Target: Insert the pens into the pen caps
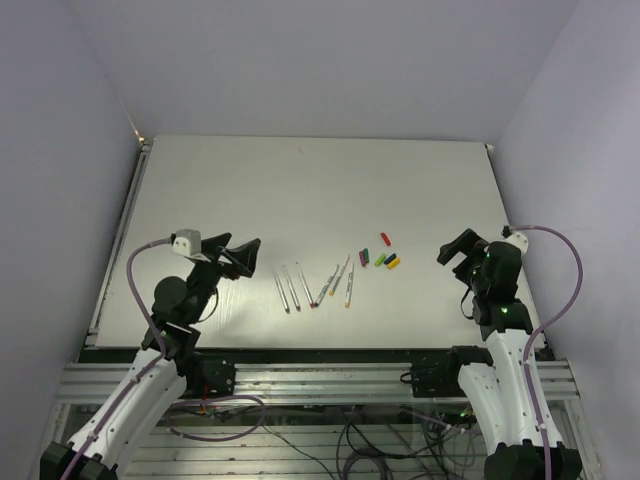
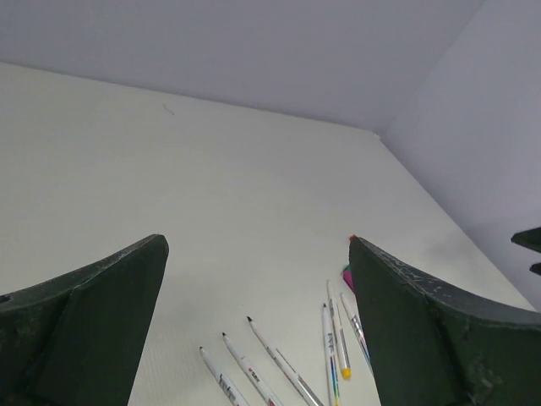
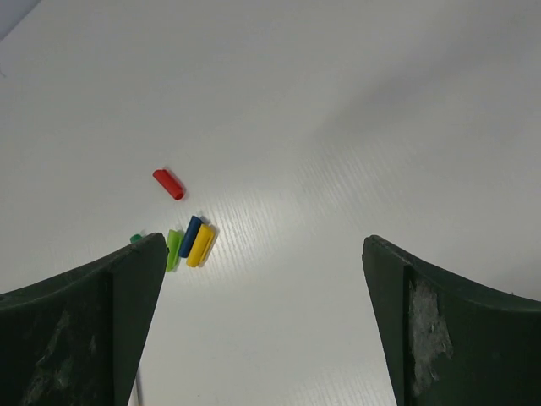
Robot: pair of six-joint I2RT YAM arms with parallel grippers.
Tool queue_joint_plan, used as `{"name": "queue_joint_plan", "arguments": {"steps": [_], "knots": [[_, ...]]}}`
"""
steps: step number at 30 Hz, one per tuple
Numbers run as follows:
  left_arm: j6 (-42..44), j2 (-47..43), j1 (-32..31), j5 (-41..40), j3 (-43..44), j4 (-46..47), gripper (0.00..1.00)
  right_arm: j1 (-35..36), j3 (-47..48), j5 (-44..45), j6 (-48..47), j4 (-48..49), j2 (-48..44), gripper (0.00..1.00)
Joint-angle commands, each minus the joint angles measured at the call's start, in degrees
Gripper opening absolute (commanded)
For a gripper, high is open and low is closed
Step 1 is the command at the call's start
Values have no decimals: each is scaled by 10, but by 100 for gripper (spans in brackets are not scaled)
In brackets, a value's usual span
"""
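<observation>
Left gripper (image 1: 241,259) and right gripper (image 1: 450,251): both splayed wide, holding nothing. Pens (image 1: 349,286) lie in a loose row on table (image 1: 300,180); pen caps (image 3: 200,245) cluster just beside them. Nothing capped. Step, judged: first pick-up. Next needs descent onto one pen and one cap.

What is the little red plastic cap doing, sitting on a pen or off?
Off. The small red plastic cap lies by itself on the white table, apart from the thin whitish-grey pens, touching none.

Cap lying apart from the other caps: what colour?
The cap is red; right wrist view shows it best.
</observation>
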Motion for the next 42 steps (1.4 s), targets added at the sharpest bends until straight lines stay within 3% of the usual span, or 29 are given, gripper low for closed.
{"name": "queue_joint_plan", "arguments": {"steps": [1, 6, 16, 22, 29, 36, 42], "knots": [[-9, -31, -1, -63, -7, 5, 99, -2, 13, 23, 0, -1, -1, 100], [-8, -9, -1, -62, 22, -47, 99, -3, 16, 24, 5, -8, 1, 100], [-22, 43, -1, -41, 38, -38, 99, -2, 13, 22, 15, -9, -22, 100], [-64, 45, -1, -94, 46, -73, 100, -2, -2, -35, 5, 30, -42, 100], [-86, 52, -1, -154, 63, -136, 100, -2, -3, -93, 2, 58, 16, 100], [-36, 118, -3, -133, 100, -168, 87, -2, -7, -109, -8, 72, 20, 100], [-24, 130, -56, -181, 117, -189, 86, -2, -8, -72, 4, 65, 31, 100]]}}
